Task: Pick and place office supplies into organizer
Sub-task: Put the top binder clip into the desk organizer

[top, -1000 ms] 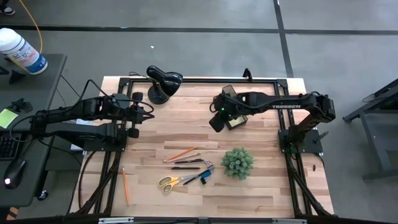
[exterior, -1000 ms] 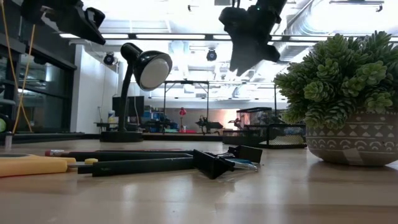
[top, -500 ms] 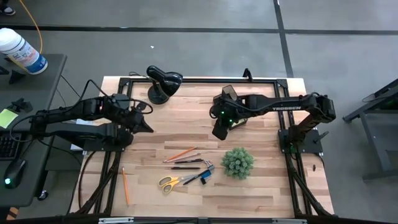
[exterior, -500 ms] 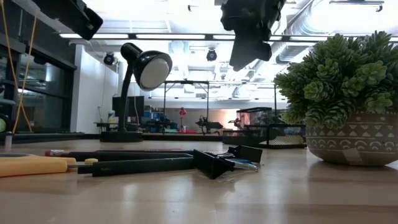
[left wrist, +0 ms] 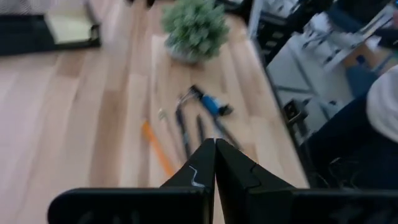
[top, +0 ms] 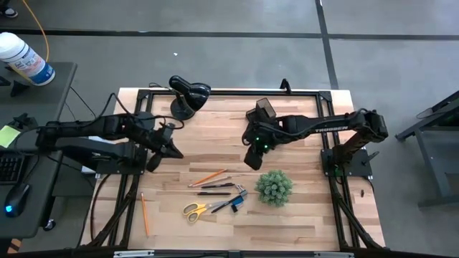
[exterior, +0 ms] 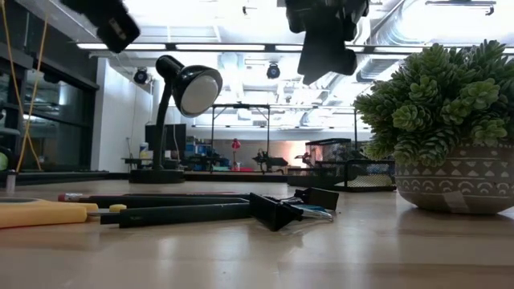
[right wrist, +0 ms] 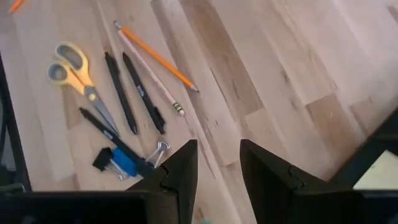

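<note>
The office supplies lie near the table's front middle: yellow-handled scissors (top: 193,211), two pencils (top: 209,176), black pens (top: 214,189) and a blue-black clip (top: 237,201). One more pencil (top: 144,214) lies apart to the left. The black organizer (exterior: 358,172) stands behind them with a yellow sticky-note pad (left wrist: 68,28) in its tray; my right arm covers it in the high view. My right gripper (top: 252,163) hangs open above bare wood between organizer and supplies, nothing between its fingers (right wrist: 180,165). My left gripper (top: 174,152) is shut and empty, high over the table's left part.
A black desk lamp (top: 188,97) stands at the far left of the table. A green spiky plant in a patterned pot (top: 274,187) stands just right of the supplies, near my right gripper. Bare wood lies between the two grippers.
My right gripper has swung from over the organizer toward the table's near edge and now hangs closer to the supplies and the plant. My left gripper has moved toward the table's right and near edges and has rolled about its own axis. The supplies have stayed put.
</note>
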Robot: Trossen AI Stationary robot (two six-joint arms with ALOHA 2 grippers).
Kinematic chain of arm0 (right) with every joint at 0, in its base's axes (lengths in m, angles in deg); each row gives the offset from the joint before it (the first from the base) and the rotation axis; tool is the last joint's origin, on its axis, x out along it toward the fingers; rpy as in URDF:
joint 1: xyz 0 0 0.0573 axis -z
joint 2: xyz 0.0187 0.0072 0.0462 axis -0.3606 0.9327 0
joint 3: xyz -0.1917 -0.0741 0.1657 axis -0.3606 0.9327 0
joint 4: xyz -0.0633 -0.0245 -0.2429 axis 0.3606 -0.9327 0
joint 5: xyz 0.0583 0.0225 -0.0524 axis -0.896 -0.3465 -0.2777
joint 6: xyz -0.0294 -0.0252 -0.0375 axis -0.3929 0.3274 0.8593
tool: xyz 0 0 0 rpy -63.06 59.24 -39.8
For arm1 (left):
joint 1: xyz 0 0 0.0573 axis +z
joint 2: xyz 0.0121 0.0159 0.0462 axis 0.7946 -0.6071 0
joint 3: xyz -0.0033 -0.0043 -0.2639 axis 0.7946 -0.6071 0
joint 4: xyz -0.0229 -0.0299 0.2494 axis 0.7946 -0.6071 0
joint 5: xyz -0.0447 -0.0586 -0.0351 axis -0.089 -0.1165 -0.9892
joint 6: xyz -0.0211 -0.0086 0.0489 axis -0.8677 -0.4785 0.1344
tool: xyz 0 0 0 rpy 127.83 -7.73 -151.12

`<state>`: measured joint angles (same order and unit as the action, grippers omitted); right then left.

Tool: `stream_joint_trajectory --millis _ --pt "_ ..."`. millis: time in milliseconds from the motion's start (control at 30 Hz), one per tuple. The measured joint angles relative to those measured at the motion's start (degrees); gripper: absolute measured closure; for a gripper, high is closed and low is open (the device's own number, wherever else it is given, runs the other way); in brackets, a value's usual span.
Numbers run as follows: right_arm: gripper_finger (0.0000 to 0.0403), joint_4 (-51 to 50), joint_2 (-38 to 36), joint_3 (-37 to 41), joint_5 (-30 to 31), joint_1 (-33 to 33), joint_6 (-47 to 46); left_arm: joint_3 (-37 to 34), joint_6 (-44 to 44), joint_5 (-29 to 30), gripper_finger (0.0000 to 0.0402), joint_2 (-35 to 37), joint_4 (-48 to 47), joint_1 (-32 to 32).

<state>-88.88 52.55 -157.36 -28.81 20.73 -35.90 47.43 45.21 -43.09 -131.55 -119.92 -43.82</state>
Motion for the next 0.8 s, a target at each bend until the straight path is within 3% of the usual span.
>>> stream_joint_trajectory --millis 300,467,800 --pt "0.0285 0.2 3.5 0.0 0.2 -5.5 -6.1 0.0 -6.1 4.9 0.0401 -9.7 15.7 -15.8" --pt "0.0285 2.6 4.5 0.0 0.5 -8.2 -7.3 0.0 -7.1 9.0 0.0401 -15.1 17.3 -23.9" --pt "0.0286 6.6 10.1 0.0 -3.6 -8.8 -22.3 0.0 -4.3 10.1 0.0401 -24.3 16.0 -34.2"
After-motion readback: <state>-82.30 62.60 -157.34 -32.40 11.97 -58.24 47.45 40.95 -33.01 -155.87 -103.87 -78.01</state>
